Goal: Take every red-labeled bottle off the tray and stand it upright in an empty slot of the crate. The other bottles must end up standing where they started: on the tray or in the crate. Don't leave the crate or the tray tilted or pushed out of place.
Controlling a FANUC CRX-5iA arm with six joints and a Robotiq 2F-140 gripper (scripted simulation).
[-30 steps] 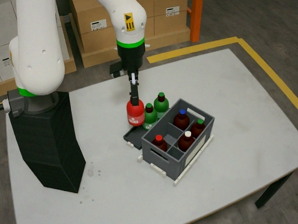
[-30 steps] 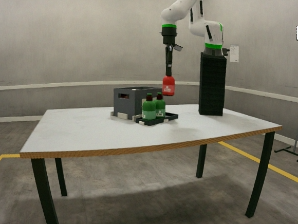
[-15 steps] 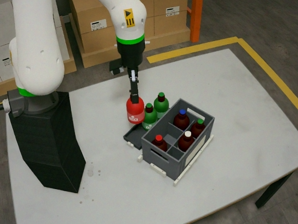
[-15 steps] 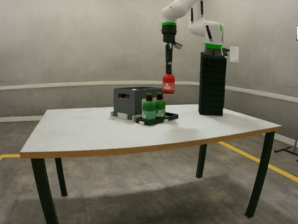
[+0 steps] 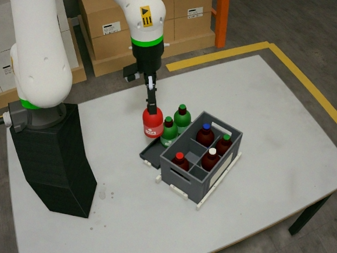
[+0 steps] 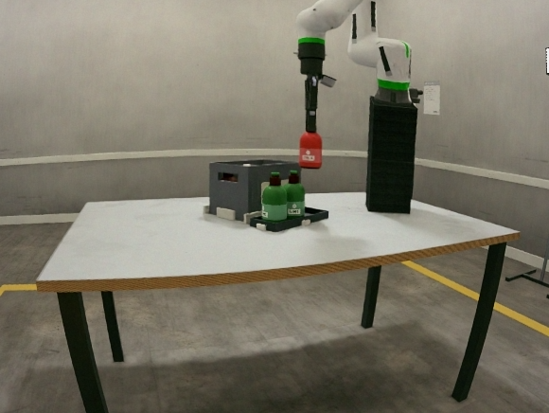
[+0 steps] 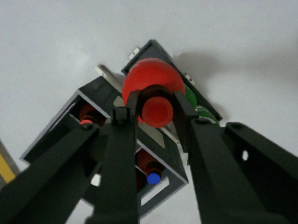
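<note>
My gripper (image 5: 151, 109) (image 6: 310, 129) (image 7: 155, 104) is shut on the neck of a red bottle (image 5: 153, 123) (image 6: 310, 151) (image 7: 148, 80) with a red label. It holds the bottle upright in the air, above the dark tray (image 5: 147, 154) (image 6: 316, 216) and higher than the crate's rim. Two green bottles (image 5: 169, 132) (image 5: 182, 116) (image 6: 274, 201) (image 6: 295, 197) stand on the tray. The grey crate (image 5: 200, 180) (image 6: 234, 187) (image 7: 177, 162) holds several brown bottles with a red cap (image 5: 179, 156), a white cap (image 5: 212, 151), a blue cap (image 5: 206, 126) (image 7: 153, 178) and a green cap (image 5: 226, 137). Two slots (image 5: 192, 156) (image 5: 200, 171) are empty.
The arm's black pedestal (image 5: 52, 162) (image 6: 391, 153) stands on the white table (image 5: 261, 122) (image 6: 166, 242) to the left of the tray. White stops (image 5: 178, 191) sit around the crate and the tray. Cardboard boxes (image 5: 107, 32) are stacked behind the table.
</note>
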